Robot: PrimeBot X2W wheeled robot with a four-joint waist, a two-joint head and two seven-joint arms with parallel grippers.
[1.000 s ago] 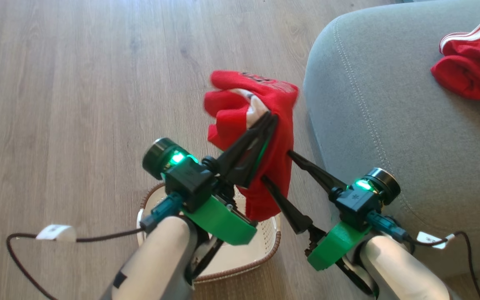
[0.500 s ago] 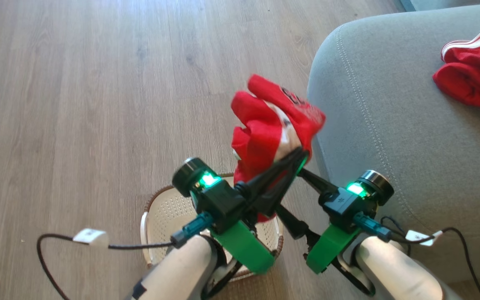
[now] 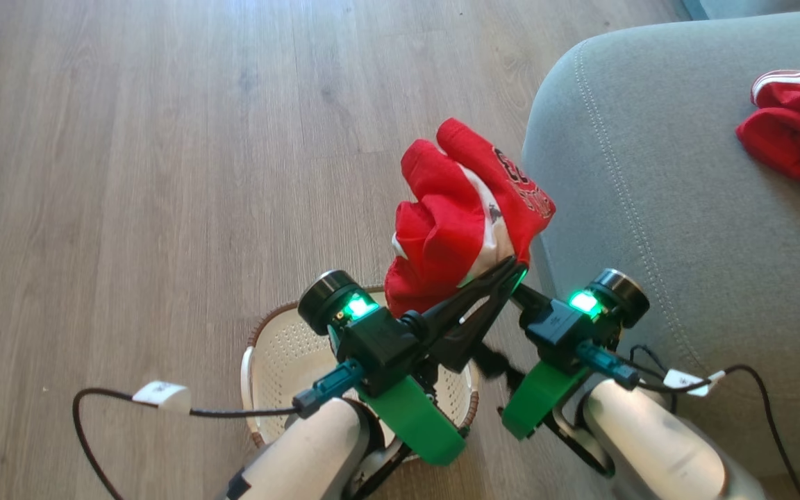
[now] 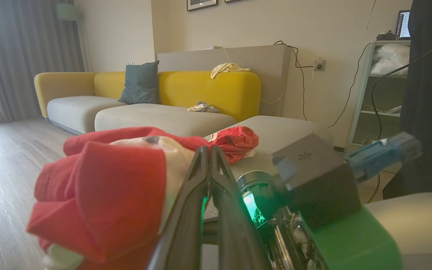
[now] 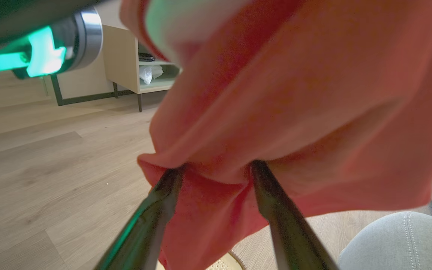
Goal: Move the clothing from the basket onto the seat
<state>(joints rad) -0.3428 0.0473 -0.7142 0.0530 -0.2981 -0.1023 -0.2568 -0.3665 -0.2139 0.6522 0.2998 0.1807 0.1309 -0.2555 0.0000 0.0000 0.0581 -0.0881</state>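
Note:
My left gripper is shut on a bunched red garment with white trim and black lettering, held in the air above the cream basket and just left of the grey-green seat. From the left wrist, the shut fingers pinch the red cloth. My right gripper is under the same garment, its fingers apart, with fabric bunched between the tips. A second red garment lies on the seat at the far right.
Wood floor spreads out to the left. Cables with white tags trail from both forearms. The left wrist view has a yellow-backed sofa and a shelf unit beyond; the right wrist view has a low cabinet.
My left gripper has carried the garment rightward to the seat's edge and bunched it clear of the basket. The right gripper's fingers have slid under the cloth. The camera shifted slightly.

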